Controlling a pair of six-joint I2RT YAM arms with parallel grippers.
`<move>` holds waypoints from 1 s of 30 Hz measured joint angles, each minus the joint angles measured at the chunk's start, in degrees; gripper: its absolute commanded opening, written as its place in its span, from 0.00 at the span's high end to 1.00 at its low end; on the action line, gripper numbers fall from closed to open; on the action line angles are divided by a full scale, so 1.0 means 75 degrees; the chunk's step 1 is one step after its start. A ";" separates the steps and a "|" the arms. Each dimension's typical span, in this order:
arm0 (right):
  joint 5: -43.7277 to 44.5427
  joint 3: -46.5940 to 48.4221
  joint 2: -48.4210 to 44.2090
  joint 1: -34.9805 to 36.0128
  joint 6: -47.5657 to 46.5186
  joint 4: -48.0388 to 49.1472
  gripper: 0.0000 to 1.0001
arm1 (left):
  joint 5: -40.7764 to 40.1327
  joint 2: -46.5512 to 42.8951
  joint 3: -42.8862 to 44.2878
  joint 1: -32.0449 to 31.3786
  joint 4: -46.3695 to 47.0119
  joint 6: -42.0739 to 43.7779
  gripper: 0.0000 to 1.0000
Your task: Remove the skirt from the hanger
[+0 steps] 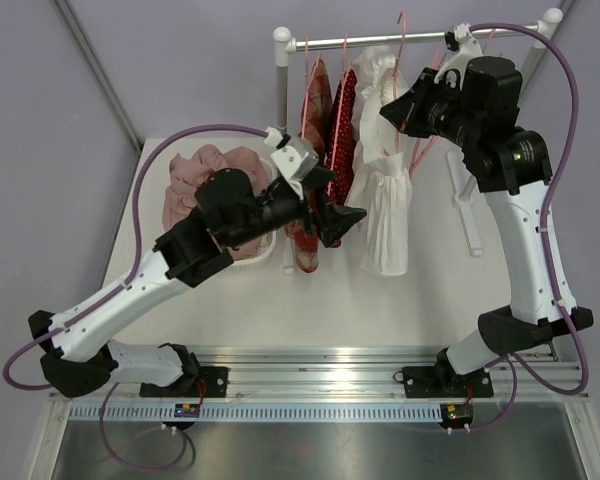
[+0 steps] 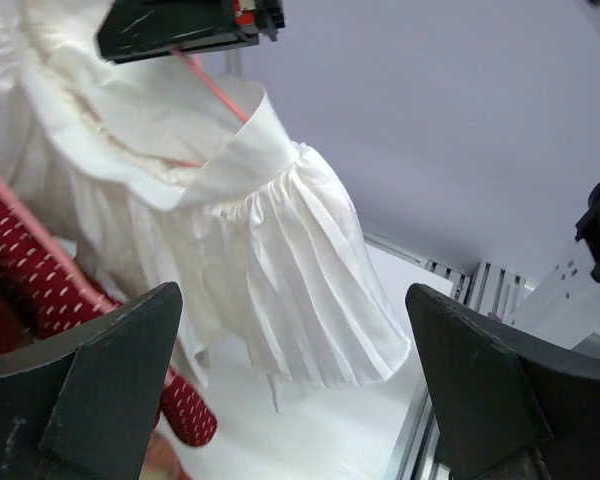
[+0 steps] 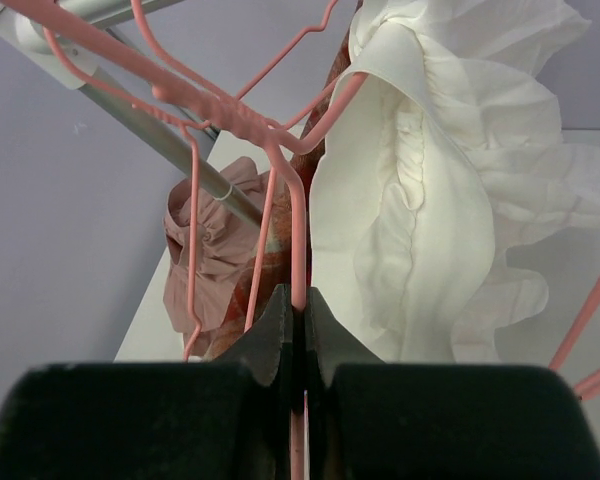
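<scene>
The step in hand looks like steadying the hanger. The right gripper (image 3: pixel 295 300), low centre of its wrist view, has its jaws pressed together on the thin pink wire hanger (image 3: pixel 298 225). That hanger seems to carry the white pleated fabric skirt (image 1: pixel 385 195), which hangs under the silver metal rail (image 1: pixel 400 41) in the upper centre of the top view. The left gripper (image 1: pixel 342 218) hovers just left of the skirt, spread wide and holding nothing. Next it probably needs to close on the cloth and draw it off the hanger.

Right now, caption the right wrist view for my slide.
Right end effector shut on a pink hanger, the white ruffled skirt hanging just beside it, crumpled pink fabric behind.
</scene>
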 measured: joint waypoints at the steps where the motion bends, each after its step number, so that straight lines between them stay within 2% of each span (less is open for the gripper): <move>1: -0.0006 -0.0122 -0.0125 0.0000 0.0035 -0.0006 1.00 | 0.0181 0.0239 0.0160 -0.0041 0.0020 0.0143 0.01; 8: -0.0157 -0.0804 -0.0848 0.0003 0.0265 -0.0052 1.00 | 0.0615 0.1373 0.0781 -0.0038 0.0070 0.1000 0.02; 18: -0.0527 -0.1533 -0.1734 0.0009 0.0417 -0.0105 1.00 | 0.0627 0.1445 0.1495 -0.0032 0.0175 0.1859 0.02; 23: -0.0667 -0.1670 -0.1877 0.0009 0.0481 -0.0102 1.00 | 0.0807 0.1845 0.2282 -0.0032 0.0187 0.2037 0.09; 28: -0.0694 -0.1670 -0.1877 0.0009 0.0560 -0.0099 1.00 | 0.1247 0.2372 0.2512 -0.0032 0.0122 0.2020 0.18; 29: -0.0694 -0.1670 -0.1877 0.0009 0.0568 -0.0099 1.00 | 0.1338 0.2483 0.2532 -0.0032 0.0061 0.2002 0.24; 30: -0.0694 -0.1670 -0.1877 0.0009 0.0568 -0.0102 1.00 | 0.1428 0.2582 0.2541 -0.0032 -0.0012 0.1979 0.26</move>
